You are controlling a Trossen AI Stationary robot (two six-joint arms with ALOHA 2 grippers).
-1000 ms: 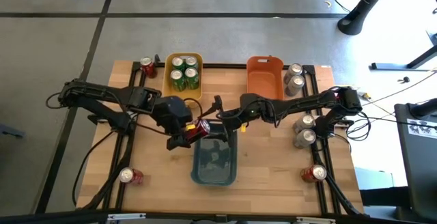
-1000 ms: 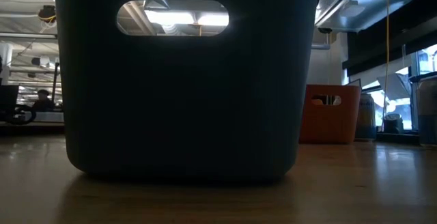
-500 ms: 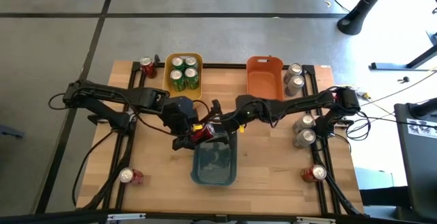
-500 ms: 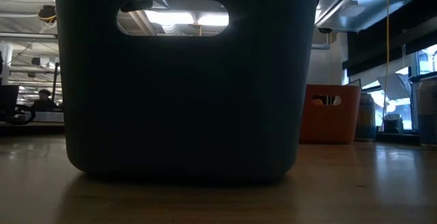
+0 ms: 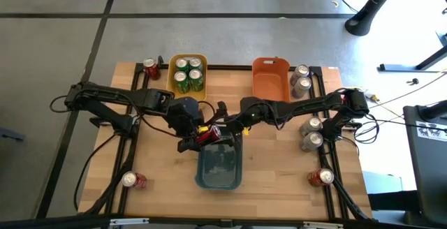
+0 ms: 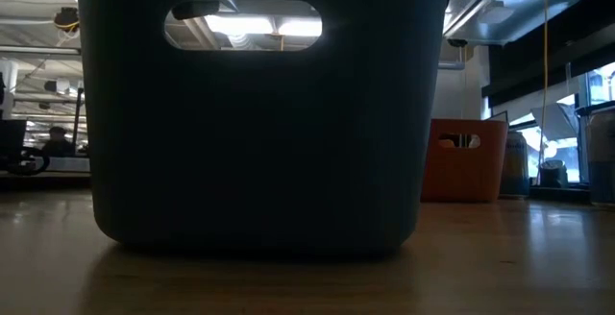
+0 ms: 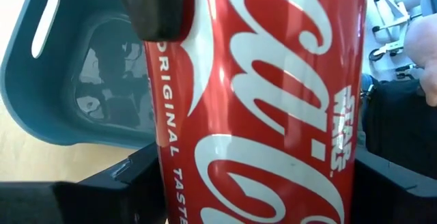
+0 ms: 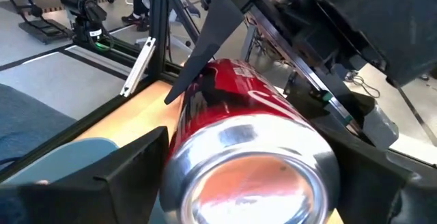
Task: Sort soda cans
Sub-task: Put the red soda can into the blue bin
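At frame centre the left tool (image 5: 198, 137) grips a red cylindrical metal soda can (image 5: 207, 135) while the right tool (image 5: 225, 130) straddles it wide, so mistimed release risks dropping it outside the grey-blue plastic bin (image 5: 218, 181).

- grey concrete floor (image 5: 230, 33) with dark seam lines around the wooden table (image 5: 279, 166).
- a black stand base (image 5: 367, 19) sits on the floor beyond the table's far right corner.
- ceiling light strips (image 6: 29, 12) and a large duct (image 6: 519, 3) overhead.
- bright windows (image 6: 601, 84) at the right of the low view.
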